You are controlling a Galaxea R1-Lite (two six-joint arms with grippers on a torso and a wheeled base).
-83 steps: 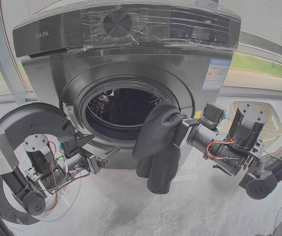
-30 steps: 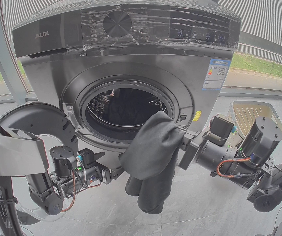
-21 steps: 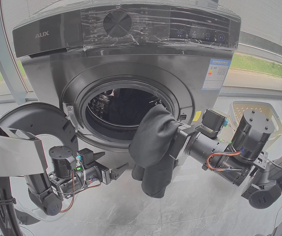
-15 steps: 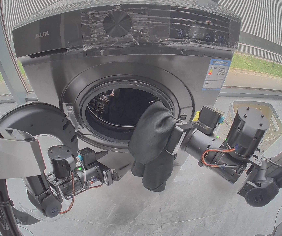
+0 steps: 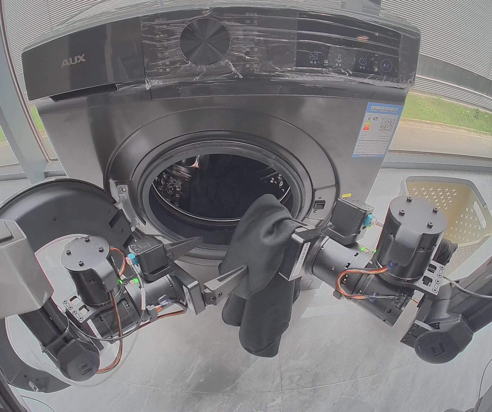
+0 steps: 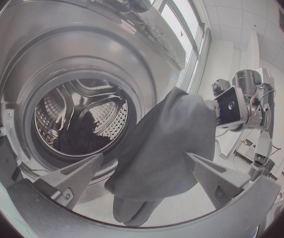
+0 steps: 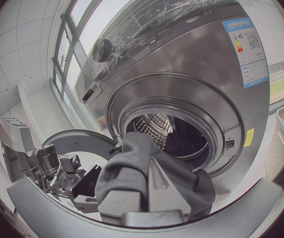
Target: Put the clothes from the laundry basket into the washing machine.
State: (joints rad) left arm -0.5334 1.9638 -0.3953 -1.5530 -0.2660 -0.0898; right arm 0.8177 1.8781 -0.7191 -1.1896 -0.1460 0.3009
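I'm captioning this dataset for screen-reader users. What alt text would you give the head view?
The right gripper holds a dark garment just outside the open washing machine, which has dark clothes inside. The open left gripper is beside the garment; the door is swung left and a yellow laundry basket stands at right.

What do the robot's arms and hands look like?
They're black and dark grey, with round bolted motor housings and looped orange cables. The left hand and right hand have grey, pointed, wedge-shaped fingers.
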